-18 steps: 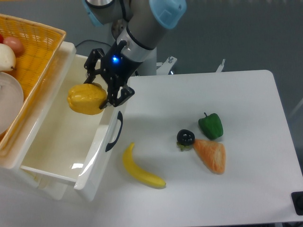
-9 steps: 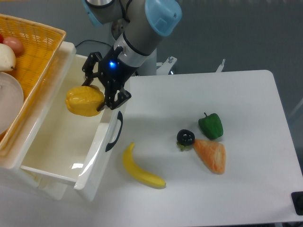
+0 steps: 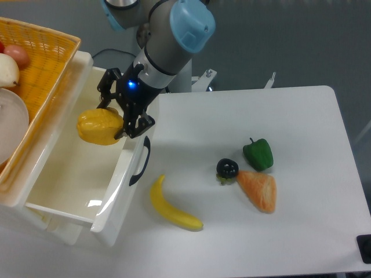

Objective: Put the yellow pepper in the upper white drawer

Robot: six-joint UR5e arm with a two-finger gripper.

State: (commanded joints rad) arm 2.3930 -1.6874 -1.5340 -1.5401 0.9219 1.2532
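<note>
The yellow pepper [image 3: 98,127] is glossy, lumpy and rounded. My gripper [image 3: 111,120] is shut on it and holds it over the open upper white drawer [image 3: 64,174], above the drawer's inner right side. The drawer is pulled out at the left; its front panel carries a dark curved handle [image 3: 139,162]. The pepper hangs above the drawer floor, apart from it.
A yellow woven basket [image 3: 43,55] with a white bowl and fruit sits over the drawer unit at upper left. On the table lie a banana [image 3: 172,207], a green pepper [image 3: 258,153], a small dark fruit [image 3: 227,168] and an orange wedge [image 3: 259,190].
My gripper has moved a little left with the yellow pepper, farther over the open drawer. Nothing else has moved.
</note>
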